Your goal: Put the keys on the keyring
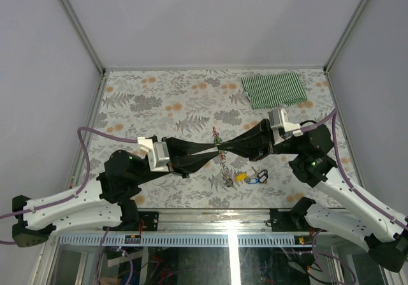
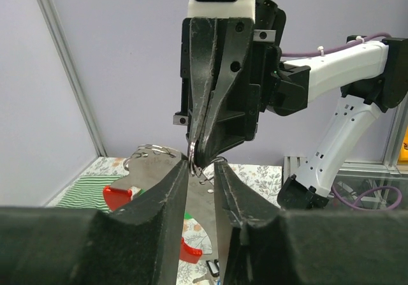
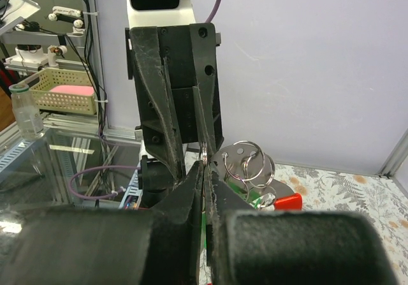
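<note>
Two claws are being held tip to tip above the worktop [image 1: 159,106]. The keyring [image 1: 223,167] is being pinched by the right claw [image 1: 224,146] and is hanging between them. The left claw [image 1: 213,148] is not gripping yet. Yellow and blue keys [image 1: 248,178] are lying nearby on the worktop.

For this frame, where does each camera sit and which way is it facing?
Top external: above and behind the bases, looking down on the table; both arms show, left gripper and right gripper meeting at the keyring.
Left wrist: on the left arm, facing the right gripper; its own fingers fill the bottom.
Right wrist: on the right arm, facing the left gripper; its own fingers at the bottom.
Shared: both wrist views show the keyring's red clip.
</note>
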Controlling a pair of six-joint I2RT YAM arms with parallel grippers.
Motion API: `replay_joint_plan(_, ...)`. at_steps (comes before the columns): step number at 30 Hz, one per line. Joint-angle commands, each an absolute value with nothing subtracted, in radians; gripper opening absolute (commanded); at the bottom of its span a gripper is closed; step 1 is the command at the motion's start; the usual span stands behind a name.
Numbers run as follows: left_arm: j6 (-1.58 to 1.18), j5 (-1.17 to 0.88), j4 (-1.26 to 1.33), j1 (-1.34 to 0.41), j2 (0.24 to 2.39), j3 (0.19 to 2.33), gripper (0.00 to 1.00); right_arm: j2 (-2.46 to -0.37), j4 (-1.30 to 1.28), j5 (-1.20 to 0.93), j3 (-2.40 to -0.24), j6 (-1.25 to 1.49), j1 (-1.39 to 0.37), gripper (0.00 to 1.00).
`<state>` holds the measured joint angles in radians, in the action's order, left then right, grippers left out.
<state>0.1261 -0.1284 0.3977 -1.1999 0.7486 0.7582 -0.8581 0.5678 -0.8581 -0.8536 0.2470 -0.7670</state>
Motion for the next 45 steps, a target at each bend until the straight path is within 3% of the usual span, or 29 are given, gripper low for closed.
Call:
replay_joint_plan(1,0.151,-0.177,0.467,-1.204,0.749,0.802,0.21,-0.856,0.609,-0.871,-0.909,0.235,-0.773,0.00)
replay_joint_plan(5,0.153,-0.191,0.463,-1.204,0.749,0.801,0.21,-0.854,0.605,-0.873,-0.912,0.232,-0.774,0.00)
replay_joint_plan(10,0.154,-0.201,0.447,-1.204,0.750,0.805,0.33,-0.851,0.595,-0.875,-0.917,0.229,-0.774,0.00)
replay_joint_plan(14,0.156,-0.197,0.429,-1.204,0.749,0.811,0.33,-0.850,0.595,-0.876,-0.917,0.229,-0.774,0.00)
replay_joint_plan(28,0.146,-0.120,0.386,-1.203,0.743,0.818,0.00,-0.840,0.589,-0.889,-0.919,0.236,-0.774,0.01)
replay_joint_plan(36,0.201,-0.070,0.062,-1.203,0.775,0.972,0.00,-0.776,0.346,-0.816,-0.943,0.068,-0.774,0.32)
replay_joint_plan(45,0.327,-0.109,-0.462,-1.202,0.909,1.223,0.00,-0.664,0.217,-0.661,-0.878,-0.019,-0.773,0.36)
